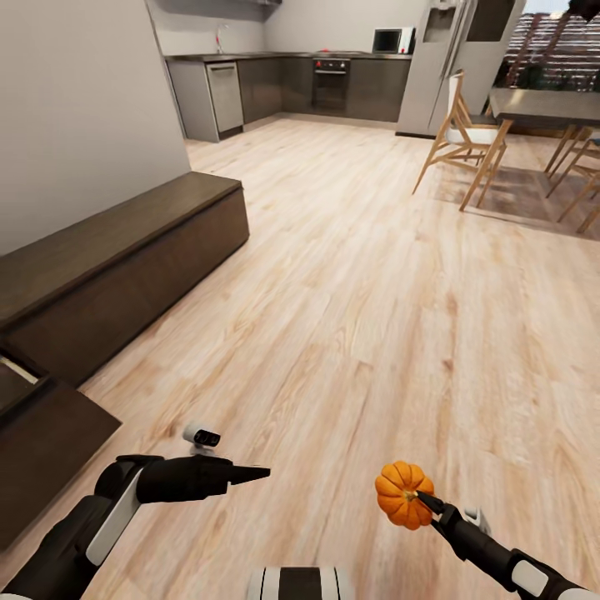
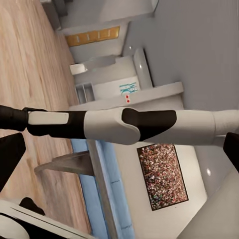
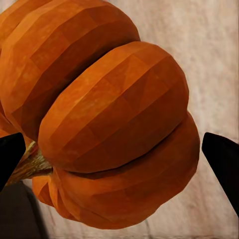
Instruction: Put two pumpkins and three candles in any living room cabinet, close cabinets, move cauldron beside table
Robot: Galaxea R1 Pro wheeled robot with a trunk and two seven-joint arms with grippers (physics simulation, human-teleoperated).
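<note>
- Pumpkin [image 1: 403,493] in hand: the right gripper [image 1: 423,500] has its fingers closed on one small orange pumpkin, held up over the wood floor [image 1: 358,292] low in the head view.
- Up close in the right wrist view, the pumpkin [image 3: 114,119] sits between the two dark fingertips [image 3: 223,159], with its stem poking out to one side.
- It looks light and hard, with a smooth, bumpy skin. My guess is it could slip or turn, since it is round. The best hold is across the fat middle, with the fingers set in the grooves between the bumps. The stem looks thin, so I would not grab there.
- The left gripper [image 1: 254,474] holds nothing. Its fingers are spread wide apart.
- The cabinet [image 1: 108,275] is long, low and dark brown. It stands along the wall on the left side. A drawer [image 1: 33,417] near the left edge looks pulled out, with a bit of pale wood showing.
- The pumpkin is well apart from the cabinet, so I think it must be carried over to the left.
- Far off are a grey kitchen [image 1: 283,83], a tall fridge [image 1: 454,58] and pale wooden chairs [image 1: 462,142] at a dining table [image 1: 542,107].
- Nothing stands on the floor between the robot and the cabinet. The left arm sits between the pumpkin and the drawer, so it may get in the way.
</note>
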